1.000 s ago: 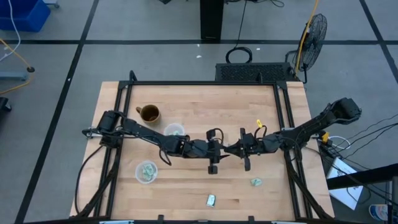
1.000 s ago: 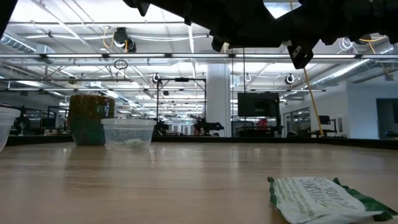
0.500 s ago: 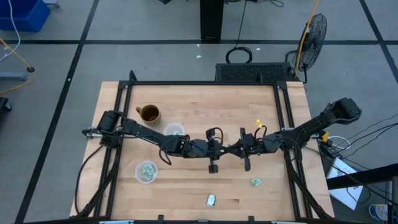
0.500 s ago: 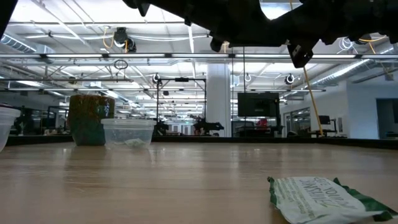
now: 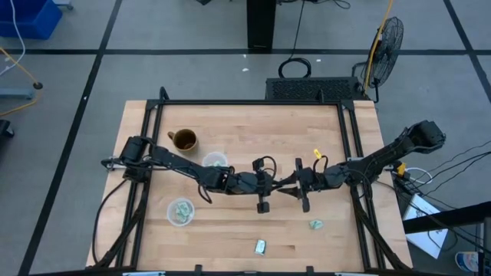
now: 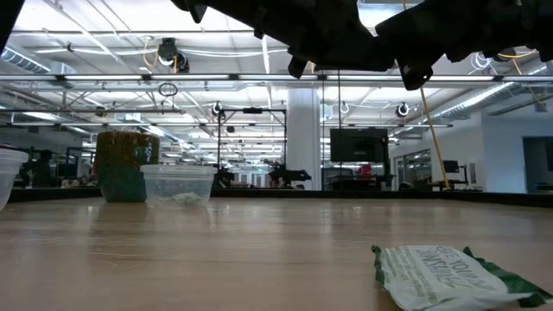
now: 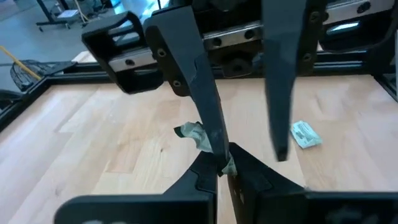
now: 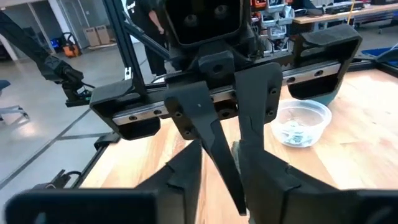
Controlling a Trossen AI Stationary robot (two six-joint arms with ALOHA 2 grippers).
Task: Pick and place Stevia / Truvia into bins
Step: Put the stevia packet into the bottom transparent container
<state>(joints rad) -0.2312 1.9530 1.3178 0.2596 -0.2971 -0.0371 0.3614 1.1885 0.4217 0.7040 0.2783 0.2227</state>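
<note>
Both arms meet above the table's middle. My left gripper (image 5: 274,184) is shut on a pale green and white sachet (image 7: 198,134). My right gripper (image 5: 291,184) faces it, open, one finger (image 7: 200,93) beside the sachet and the other (image 7: 278,87) apart; whether the near finger touches the paper I cannot tell. One clear cup (image 5: 215,160) stands by the brown mug (image 5: 184,140). A second cup (image 5: 181,211) holding sachets stands toward the near left. Two more sachets (image 5: 316,224) (image 5: 260,246) lie flat on the table. My left gripper pinches one end of the sachet (image 7: 228,163) between its two fingertips. The fingers lie about level and point toward the table's right. The crumpled free end (image 7: 189,132) sticks out beyond the fingertips, and the sachet is lifted clear of the table.
The brown mug stands at the far left beside the farther cup. In the low view a loose sachet (image 6: 449,276) lies close to the camera. A black frame (image 5: 230,103) borders the table's far and side edges.
My left gripper has shut on the sachet that my right gripper held out above the table's middle. My right gripper has opened its fingers. Both arms have stayed in place, and the sachet stays clear of the table.
</note>
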